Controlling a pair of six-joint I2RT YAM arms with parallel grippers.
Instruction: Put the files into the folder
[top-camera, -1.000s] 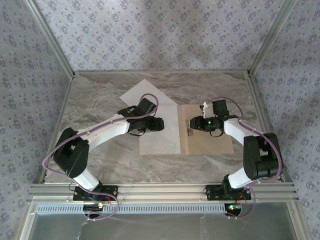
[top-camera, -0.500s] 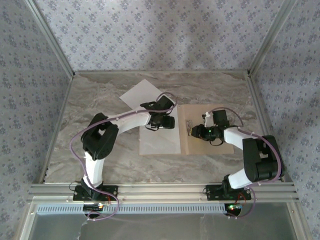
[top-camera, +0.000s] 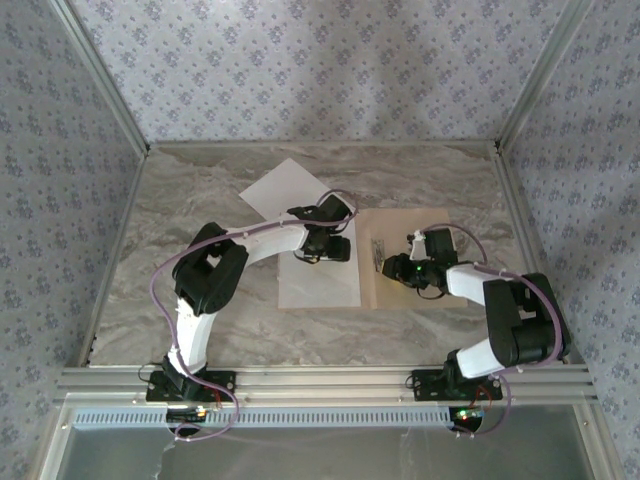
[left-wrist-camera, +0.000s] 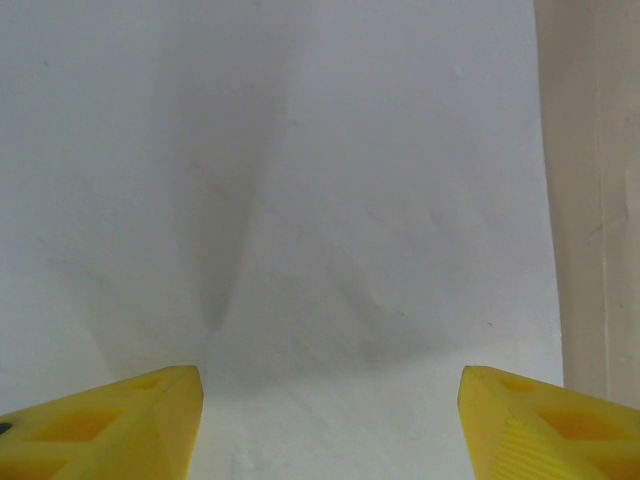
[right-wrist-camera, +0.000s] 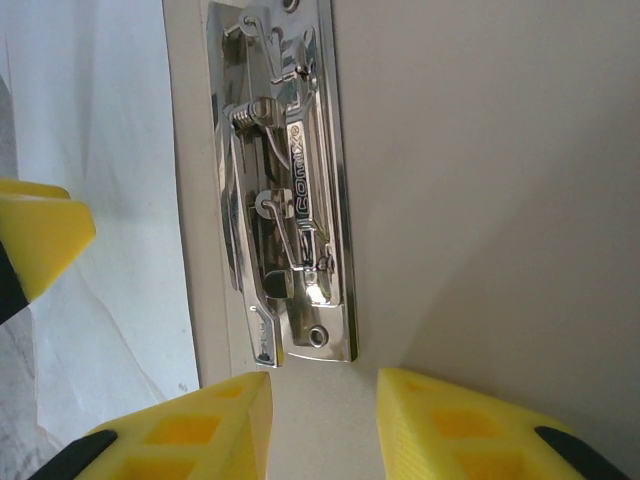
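Observation:
The tan folder (top-camera: 440, 285) lies open and flat right of centre, a metal clip (top-camera: 378, 250) near its left edge. One white file (top-camera: 315, 285) lies flat against that edge. A second file (top-camera: 280, 185) lies tilted behind it, partly under the left arm. My left gripper (top-camera: 335, 245) hovers low over the near sheet (left-wrist-camera: 300, 200), jaws wide open and empty (left-wrist-camera: 330, 425), with a folder strip (left-wrist-camera: 595, 200) to the right. My right gripper (top-camera: 393, 268) is over the folder (right-wrist-camera: 490, 180) just short of the clip (right-wrist-camera: 285, 200), jaws (right-wrist-camera: 322, 420) open with nothing between.
The marble tabletop (top-camera: 190, 210) is bounded by patterned walls at the back and both sides. An aluminium rail (top-camera: 320, 382) runs along the near edge. A yellow fingertip (right-wrist-camera: 35, 235) of the other gripper shows over the white sheet (right-wrist-camera: 100, 120) in the right wrist view.
My left gripper has moved right across the white sheet toward the folder's left edge. My right gripper has shifted a little nearer along the clip, its jaws slightly narrower.

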